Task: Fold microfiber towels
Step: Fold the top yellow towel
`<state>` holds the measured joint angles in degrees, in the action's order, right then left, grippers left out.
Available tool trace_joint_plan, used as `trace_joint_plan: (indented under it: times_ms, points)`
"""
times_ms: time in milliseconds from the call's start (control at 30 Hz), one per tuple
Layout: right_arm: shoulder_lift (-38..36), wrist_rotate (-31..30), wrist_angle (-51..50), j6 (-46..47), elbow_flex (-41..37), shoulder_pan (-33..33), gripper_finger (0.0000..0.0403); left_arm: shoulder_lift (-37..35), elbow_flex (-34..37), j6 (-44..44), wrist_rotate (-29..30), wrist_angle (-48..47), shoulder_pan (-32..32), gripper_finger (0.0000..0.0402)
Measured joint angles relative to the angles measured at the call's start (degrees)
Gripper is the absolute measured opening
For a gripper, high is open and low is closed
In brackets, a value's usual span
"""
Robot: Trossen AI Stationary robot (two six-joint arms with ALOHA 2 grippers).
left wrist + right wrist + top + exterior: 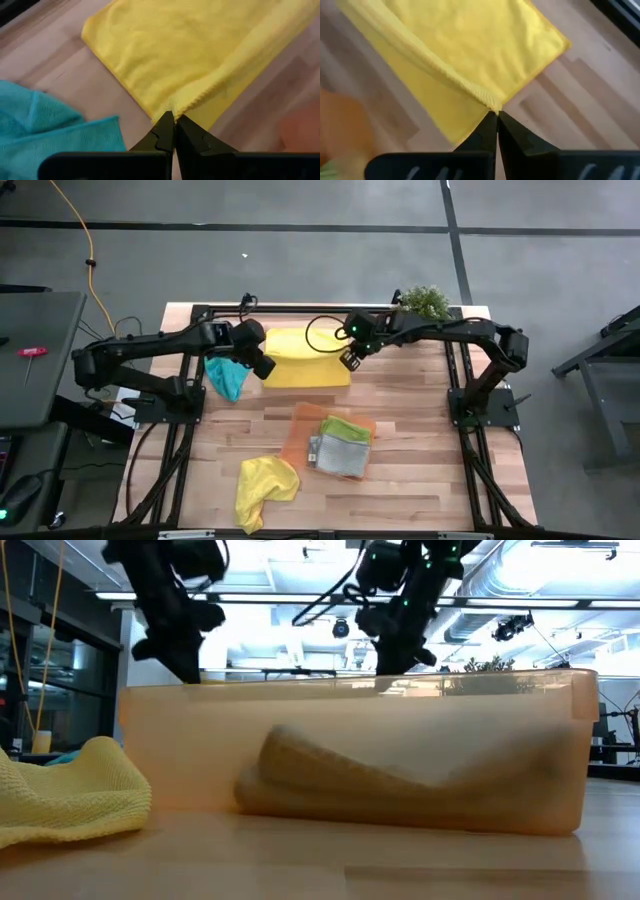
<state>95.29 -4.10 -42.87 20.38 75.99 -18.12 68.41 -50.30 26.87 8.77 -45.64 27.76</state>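
Beside the potted plant (pixel 425 301), left end effector (pixel 265 367) and right end effector (pixel 351 360) each pinch the yellow towel's (pixel 300 356) raised edge.

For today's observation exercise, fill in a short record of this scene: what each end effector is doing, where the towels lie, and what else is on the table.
left end effector: shut on the flat yellow towel, at its edge
right end effector: shut on the same towel's other corner
teal towel: crumpled beside the left arm
second yellow towel: crumpled, near table front
green towel and grey towel: stacked on the orange tray
potted plant: back right corner
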Motion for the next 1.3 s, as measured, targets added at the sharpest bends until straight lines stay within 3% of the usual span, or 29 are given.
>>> trace_joint_plan:
  times_ms: [133, 333, 633, 1133, 1300]
  points:
    - [2.4, 0.0, 0.7, -1.2, 0.0, -2.3, 0.0000, 4.6, 0.0, -1.2, -0.7, 3.3, 1.7, 0.0000]
    - [5.8, 0.2, 3.9, -0.8, 0.0, -3.7, 0.0000, 11.6, 0.0, -3.0, 5.0, 9.5, 4.2, 0.0000]
    - [9.6, -2.1, 6.6, 5.6, 0.0, -5.5, 0.0000, 19.1, 0.0, -3.1, 8.8, 13.3, 8.8, 0.0000]
    - [10.9, -6.2, 8.0, 13.3, 0.0, -6.7, 0.0000, 21.0, 0.0, -3.5, 13.3, 19.9, 10.2, 0.0000]
    - [12.0, -7.4, 8.8, 15.7, 0.0, -6.7, 0.0000, 22.4, 0.0, -3.5, 17.2, 20.8, 10.2, 0.0000]
